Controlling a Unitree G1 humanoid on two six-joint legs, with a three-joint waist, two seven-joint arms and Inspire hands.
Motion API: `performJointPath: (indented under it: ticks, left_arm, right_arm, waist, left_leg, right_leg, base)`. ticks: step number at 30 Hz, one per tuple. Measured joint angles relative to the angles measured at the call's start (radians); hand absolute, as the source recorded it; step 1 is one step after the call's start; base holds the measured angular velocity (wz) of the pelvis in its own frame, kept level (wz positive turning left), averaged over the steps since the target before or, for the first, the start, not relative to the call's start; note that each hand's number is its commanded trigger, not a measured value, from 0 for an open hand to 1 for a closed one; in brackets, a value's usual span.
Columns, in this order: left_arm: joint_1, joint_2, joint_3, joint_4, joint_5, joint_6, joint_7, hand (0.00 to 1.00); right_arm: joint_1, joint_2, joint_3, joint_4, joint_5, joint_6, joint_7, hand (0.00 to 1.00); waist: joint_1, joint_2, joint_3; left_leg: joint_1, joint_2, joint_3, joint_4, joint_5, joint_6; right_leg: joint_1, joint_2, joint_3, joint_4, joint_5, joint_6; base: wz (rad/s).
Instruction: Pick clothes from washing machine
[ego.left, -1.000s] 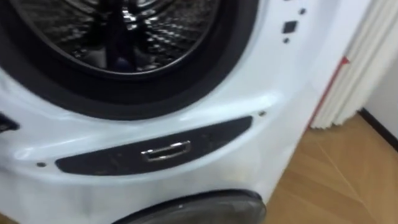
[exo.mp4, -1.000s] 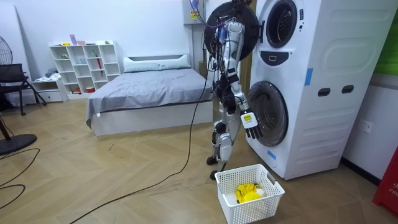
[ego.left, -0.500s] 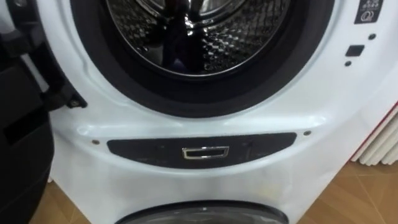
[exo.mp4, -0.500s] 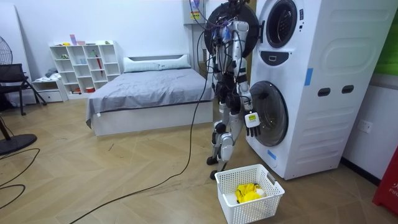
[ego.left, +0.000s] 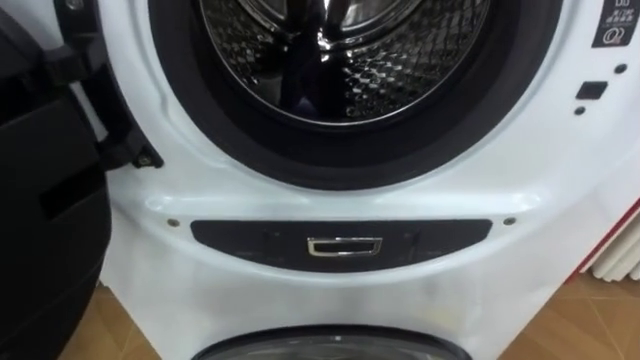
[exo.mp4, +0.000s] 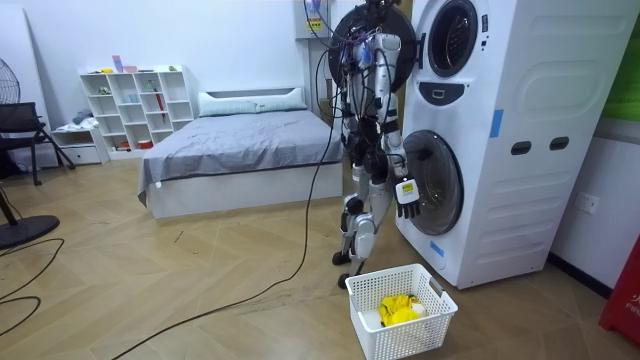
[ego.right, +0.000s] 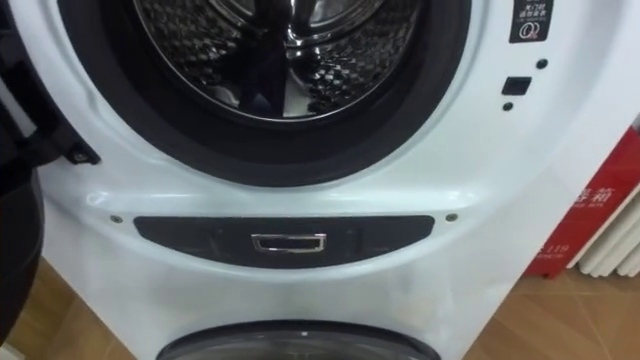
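While the robot hand (exo.mp4: 405, 193) dangles slack-fingered beside the washing machine (exo.mp4: 520, 120), nothing's held. Reaching in could clip the open door (ego.left: 40, 220), imo.

You have the robot standing upright, body facing the room view's right. Its right arm hangs down and slightly forward. The right hand (exo.mp4: 405, 192) sits near hip level, fingers relaxed, pointing downward, holding nothing.

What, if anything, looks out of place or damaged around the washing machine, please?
Nothing stands out. The white stacked washing machine looks undamaged, its round dark door swung open at the left; the white plastic laundry basket stands upright on the floor with yellow clothes inside.
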Motion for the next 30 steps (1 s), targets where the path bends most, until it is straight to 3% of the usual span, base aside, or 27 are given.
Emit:
performJointPath:
  ticks: [4,8,9,10,11,12,13,14,15,16,18,20,21,22,23,24,25,26,27,28,29,30]
  left_arm:
    - [0.0,0.001,0.028,0.002,0.034,0.0,0.005,0.0]
    - [0.017,0.007,0.05,0.002,0.096,0.013,-0.002,0.0]
    - [0.016,0.006,0.06,0.001,0.115,0.02,-0.007,0.0]
    - [0.012,0.005,0.061,-0.018,0.129,0.028,-0.02,0.0]
    - [0.012,0.004,0.061,-0.024,0.13,0.028,-0.025,0.0]
    - [0.003,-0.002,0.065,-0.028,0.131,0.03,-0.032,0.0]
    - [0.002,-0.013,0.079,-0.039,0.13,0.034,-0.044,0.0]
    - [0.008,-0.017,0.08,-0.036,0.13,0.037,-0.047,0.0]
    - [0.008,-0.022,0.075,-0.033,0.125,0.048,-0.061,0.0]
    - [-0.017,-0.02,0.075,-0.033,0.113,0.049,-0.073,0.0]
    - [-0.073,-0.013,0.071,-0.036,0.109,0.047,-0.084,0.0]
    - [-0.134,-0.014,0.049,-0.037,0.077,0.035,-0.092,0.0]
    - [-0.172,-0.015,0.022,-0.046,0.076,0.025,-0.097,0.0]
    - [-0.2,-0.016,0.001,-0.054,0.077,0.023,-0.108,0.0]
    - [-0.214,-0.015,-0.012,-0.057,0.078,0.024,-0.111,0.0]
    - [-0.242,-0.015,-0.042,-0.056,0.078,0.027,-0.113,0.0]
    - [-0.256,-0.016,-0.069,-0.055,0.077,0.03,-0.116,0.0]
    - [-0.257,-0.014,-0.087,-0.055,0.078,0.032,-0.116,0.0]
    - [-0.259,-0.014,-0.114,-0.056,0.082,0.033,-0.121,0.0]
    - [-0.247,-0.014,-0.121,-0.049,0.086,0.031,-0.127,0.0]
    - [-0.237,-0.014,-0.121,-0.039,0.088,0.03,-0.128,0.0]
    - [-0.214,-0.012,-0.121,-0.022,0.081,0.031,-0.128,0.0]
  right_arm:
    - [0.005,0.003,0.001,-0.001,-0.017,-0.001,0.01,0.0]
    - [0.005,0.003,-0.001,-0.003,-0.044,-0.001,0.013,0.0]
    - [0.003,0.002,-0.001,0.0,-0.062,-0.001,0.018,0.0]
    - [-0.003,0.0,-0.003,0.003,-0.077,-0.004,0.02,0.0]
    - [-0.005,-0.001,-0.006,0.003,-0.084,-0.006,0.02,0.0]
    - [-0.006,-0.004,-0.015,0.002,-0.092,-0.015,0.018,0.0]
    - [-0.013,-0.009,-0.025,0.005,-0.106,-0.019,0.015,0.0]
    - [-0.014,-0.011,-0.03,0.006,-0.118,-0.019,0.01,0.0]
    - [-0.022,-0.018,-0.028,0.002,-0.129,-0.021,-0.003,0.0]
    - [-0.026,-0.016,-0.03,0.0,-0.127,-0.02,-0.015,0.0]
    - [-0.034,-0.009,-0.039,-0.006,-0.109,-0.023,-0.014,0.0]
    - [-0.048,-0.01,-0.048,-0.007,-0.109,-0.024,-0.014,0.0]
    - [-0.065,-0.013,-0.052,-0.006,-0.115,-0.023,-0.014,0.0]
    - [-0.083,-0.012,-0.06,-0.006,-0.134,-0.018,-0.014,0.0]
    - [-0.088,-0.01,-0.063,-0.011,-0.136,-0.013,-0.014,0.0]
    - [-0.089,-0.01,-0.072,-0.027,-0.137,-0.008,-0.014,0.0]
    - [-0.098,-0.01,-0.08,-0.036,-0.148,0.003,-0.015,0.0]
    - [-0.099,-0.009,-0.08,-0.04,-0.157,0.006,-0.016,0.0]
    - [-0.103,-0.009,-0.08,-0.044,-0.162,0.007,-0.014,0.0]
    - [-0.101,-0.008,-0.08,-0.044,-0.163,0.007,-0.013,0.0]
    - [-0.102,-0.007,-0.079,-0.044,-0.162,0.008,-0.012,0.0]
    - [-0.096,-0.008,-0.075,-0.044,-0.157,0.008,-0.012,0.0]
  waist:
    - [0.009,-0.002,0.003]
    - [0.027,0.006,-0.0008]
    - [0.034,0.006,-0.0013]
    - [0.035,0.012,-0.0046]
    - [0.035,0.014,-0.0072]
    - [0.03,0.013,-0.0116]
    - [0.036,0.023,-0.0039]
    - [0.034,0.031,-0.0033]
    - [0.019,0.057,-0.0068]
    - [-0.011,0.064,-0.0042]
    - [-0.042,0.062,-0.0033]
    - [-0.058,0.074,-0.0025]
    - [-0.057,0.087,-0.005]
    - [-0.052,0.095,-0.0021]
    - [-0.053,0.095,-0.0016]
    - [-0.05,0.094,-0.0015]
    - [-0.047,0.094,-0.0014]
    - [-0.046,0.093,-0.0007]
    - [-0.046,0.09,0.0002]
    - [-0.041,0.077,0.004]
    - [-0.037,0.072,0.0015]
    - [-0.032,0.067,-0.0024]
  left_leg:
    - [-0.01,0.012,0.008,0.044,-0.023,-0.001]
    - [-0.084,0.047,0.009,0.223,-0.084,-0.026]
    - [-0.132,0.054,-0.001,0.307,-0.088,-0.033]
    - [-0.181,0.059,-0.043,0.38,-0.088,-0.036]
    - [-0.202,0.06,-0.062,0.4,-0.086,-0.043]
    - [-0.227,0.067,-0.084,0.428,-0.084,-0.065]
    - [-0.246,0.102,-0.074,0.541,-0.093,-0.067]
    - [-0.243,0.12,-0.064,0.618,-0.093,-0.071]
    - [-0.219,0.149,-0.062,0.754,-0.092,-0.078]
    - [-0.187,0.163,-0.072,0.821,-0.077,-0.098]
    - [-0.11,0.176,-0.099,0.792,-0.051,-0.132]
    - [-0.031,0.207,-0.148,0.683,-0.05,-0.145]
    - [0.024,0.232,-0.155,0.562,-0.073,-0.157]
    - [0.07,0.243,-0.153,0.433,-0.151,-0.176]
    - [0.085,0.243,-0.149,0.372,-0.179,-0.175]
    - [0.101,0.239,-0.133,0.266,-0.211,-0.175]
    - [0.101,0.229,-0.122,0.192,-0.221,-0.163]
    - [0.099,0.219,-0.121,0.167,-0.222,-0.162]
    - [0.086,0.192,-0.122,0.134,-0.223,-0.156]
    - [0.073,0.16,-0.119,0.132,-0.209,-0.123]
    - [0.065,0.146,-0.115,0.131,-0.2,-0.107]
    - [0.056,0.117,-0.1,0.129,-0.184,-0.078]
  right_leg:
    - [-0.007,0.008,0.006,0.003,-0.001,-0.001]
    - [-0.019,0.039,0.023,0.027,-0.019,-0.033]
    - [-0.033,0.048,0.027,0.035,-0.017,-0.04]
    - [-0.048,0.06,0.025,0.034,-0.012,-0.049]
    - [-0.059,0.063,0.022,0.035,-0.011,-0.053]
    - [-0.079,0.059,0.005,0.033,-0.004,-0.067]
    - [-0.095,0.066,-0.02,0.049,-0.007,-0.08]
    - [-0.097,0.075,-0.028,0.059,-0.006,-0.085]
    - [-0.098,0.093,-0.044,0.068,-0.007,-0.094]
    - [-0.105,0.098,-0.066,0.081,-0.008,-0.099]
    - [-0.129,0.095,-0.088,0.109,-0.005,-0.104]
    - [-0.17,0.095,-0.129,0.143,-0.002,-0.105]
    - [-0.214,0.095,-0.147,0.182,-0.002,-0.105]
    - [-0.25,0.088,-0.156,0.219,0.007,-0.103]
    - [-0.271,0.081,-0.163,0.232,0.012,-0.1]
    - [-0.312,0.065,-0.166,0.249,0.033,-0.093]
    - [-0.342,0.049,-0.163,0.241,0.067,-0.085]
    - [-0.355,0.04,-0.16,0.235,0.085,-0.078]
    - [-0.369,0.022,-0.145,0.209,0.124,-0.06]
    - [-0.373,0.003,-0.105,0.182,0.164,-0.038]
    - [-0.372,-0.008,-0.088,0.163,0.187,-0.029]
    - [-0.366,-0.017,-0.053,0.123,0.232,-0.005]
  base:
    - [-0.05]
    - [-0.2]
    - [-0.27]
    - [-0.26]
    - [-0.17]
    - [-0.34]
    - [-0.51]
    - [-0.76]
    - [-0.43]
    - [-0.17]
    - [0.28]
    - [0.41]
    - [0.25]
    - [0.23]
    - [0.26]
    - [0.35]
    - [0.33]
    - [0.29]
    - [0.15]
    - [0.08]
    - [-0.07]
    - [-0.05]
